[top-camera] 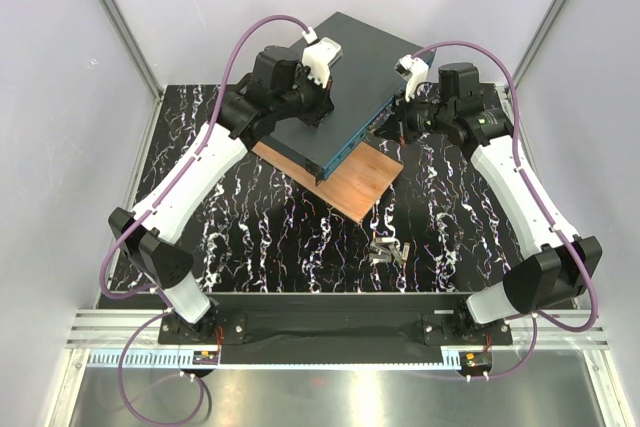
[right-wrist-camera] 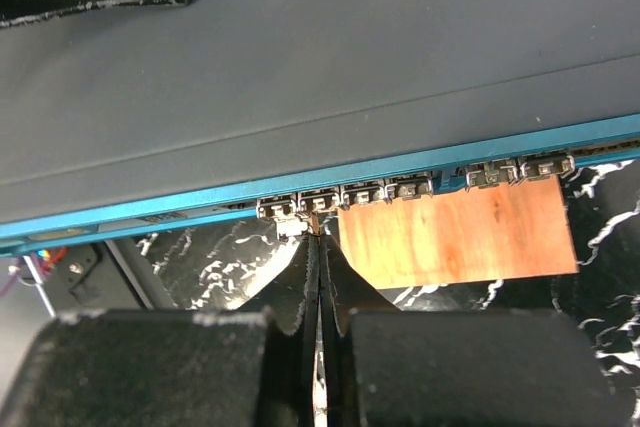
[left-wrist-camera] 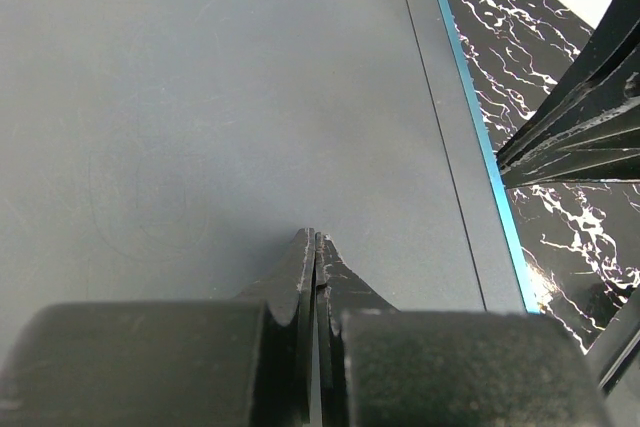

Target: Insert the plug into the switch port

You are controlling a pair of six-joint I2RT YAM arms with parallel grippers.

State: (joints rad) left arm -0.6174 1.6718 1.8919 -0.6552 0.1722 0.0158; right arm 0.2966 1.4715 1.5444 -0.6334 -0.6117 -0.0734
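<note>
While left hand (left-wrist-camera: 316, 239) and right hand (right-wrist-camera: 318, 240) are both clenched, switch (top-camera: 352, 75) lies on wooden board (top-camera: 360, 187).
Left tips on its dark top; right tips against the front port row (right-wrist-camera: 362, 193).

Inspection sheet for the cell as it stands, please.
Surface: black marbled table, wooden board under the switch.
Job's things: switch on the board, port row facing the right arm; plug not clearly made out.
Clutter: small metal pieces loose on the table.
Grippers: left gripper shut, tips on switch top; right gripper shut, tips at a port.
Cables: purple cables looped along both arms.
Surroundings: white enclosure walls.
</note>
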